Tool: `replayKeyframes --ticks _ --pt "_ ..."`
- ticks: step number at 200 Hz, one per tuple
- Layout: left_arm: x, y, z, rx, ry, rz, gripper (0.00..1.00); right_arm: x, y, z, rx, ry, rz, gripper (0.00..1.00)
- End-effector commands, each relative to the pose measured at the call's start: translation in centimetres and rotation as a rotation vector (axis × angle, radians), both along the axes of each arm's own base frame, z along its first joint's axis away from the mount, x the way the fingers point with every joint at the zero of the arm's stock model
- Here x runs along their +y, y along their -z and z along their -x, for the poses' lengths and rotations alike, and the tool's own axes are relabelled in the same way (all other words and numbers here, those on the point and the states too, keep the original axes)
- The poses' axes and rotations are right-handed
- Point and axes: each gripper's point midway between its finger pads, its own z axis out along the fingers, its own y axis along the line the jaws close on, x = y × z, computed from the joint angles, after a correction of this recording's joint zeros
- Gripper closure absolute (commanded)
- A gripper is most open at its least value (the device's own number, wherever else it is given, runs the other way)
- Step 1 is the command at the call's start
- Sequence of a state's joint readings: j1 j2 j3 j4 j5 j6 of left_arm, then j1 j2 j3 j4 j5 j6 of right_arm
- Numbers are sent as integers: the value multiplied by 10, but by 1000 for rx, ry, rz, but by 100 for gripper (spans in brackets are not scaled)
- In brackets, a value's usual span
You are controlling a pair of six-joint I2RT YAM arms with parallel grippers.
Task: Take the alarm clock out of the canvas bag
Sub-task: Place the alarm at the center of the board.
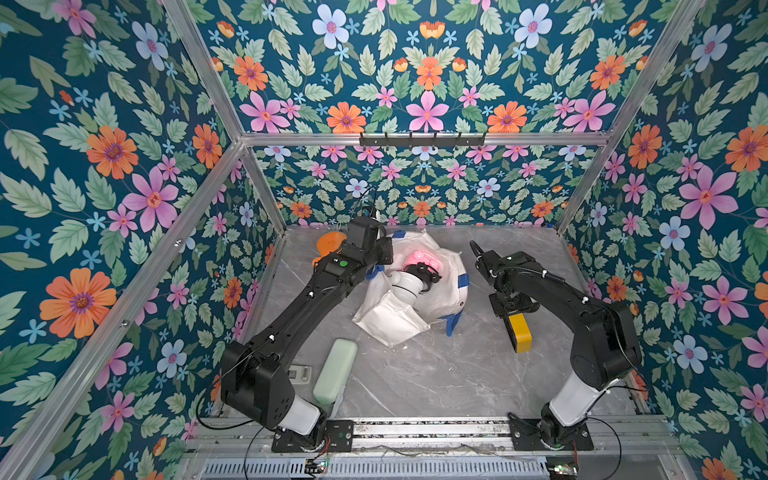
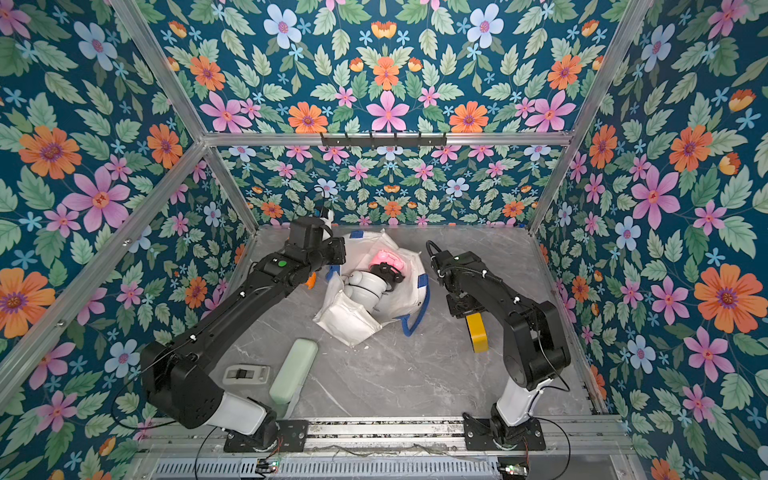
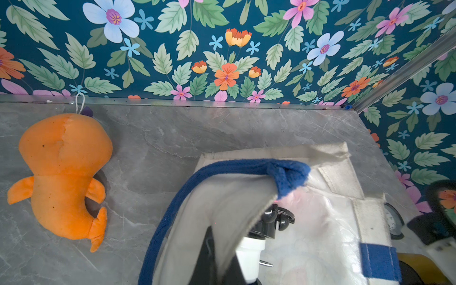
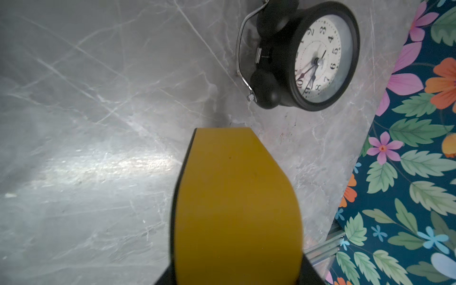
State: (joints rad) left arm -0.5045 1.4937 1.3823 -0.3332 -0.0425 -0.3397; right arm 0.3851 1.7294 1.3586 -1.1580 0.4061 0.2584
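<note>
Black twin-bell alarm clock [image 4: 308, 56] is out on the grey marble tabletop [image 1: 436, 374], right of the off-white canvas bag [image 1: 440, 295]. Probably rigid, light, with a fragile glass face, so grab across the case. Left gripper [image 3: 209, 249] jaws pinch the bag rim; right gripper [image 1: 515, 320] jaws clamp a yellow and black box-shaped object.

**Grey marble-look table** [image 1: 436, 374]: surface is carrying the following.
- Canvas bag [image 1: 440, 291]: is lying slumped.
- Orange plush toy [image 3: 64, 177]: is lying left of the bag, slightly farther back.
- Pale green oblong case [image 1: 336, 370]: is lying nearer than the bag, to its left.
- Small white switch unit [image 2: 246, 374]: is lying just left of that case, farther from the bag.
- Alarm clock [image 4: 320, 56]: is sitting right of the bag, apart from it.
- Yellow and black box-shaped object: is held by the right gripper, right of the bag; contact with the surface cannot be told.
</note>
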Motion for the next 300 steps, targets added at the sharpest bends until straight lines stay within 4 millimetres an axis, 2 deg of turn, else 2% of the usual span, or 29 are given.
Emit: replayKeyframes --ticks 1,55,134,196,257,300 --pt "-2 -17 -3 -53 2 33 100 -16 -5 -8 -14 -22 106 97" --pt "-1 -15 -3 -50 -1 30 100 -32 3 -24 0 -19 186 100" --pt "0 -13 -2 -48 -2 25 100 -64 8 -40 -16 51 180 98" --pt "-2 -9 -1 -39 5 30 100 -56 12 -40 1 68 162 94" --pt "0 -9 0 -39 0 26 100 -42 22 -37 16 78 137 78" --pt "0 -11 0 -40 2 28 100 -38 27 -36 16 84 128 73"
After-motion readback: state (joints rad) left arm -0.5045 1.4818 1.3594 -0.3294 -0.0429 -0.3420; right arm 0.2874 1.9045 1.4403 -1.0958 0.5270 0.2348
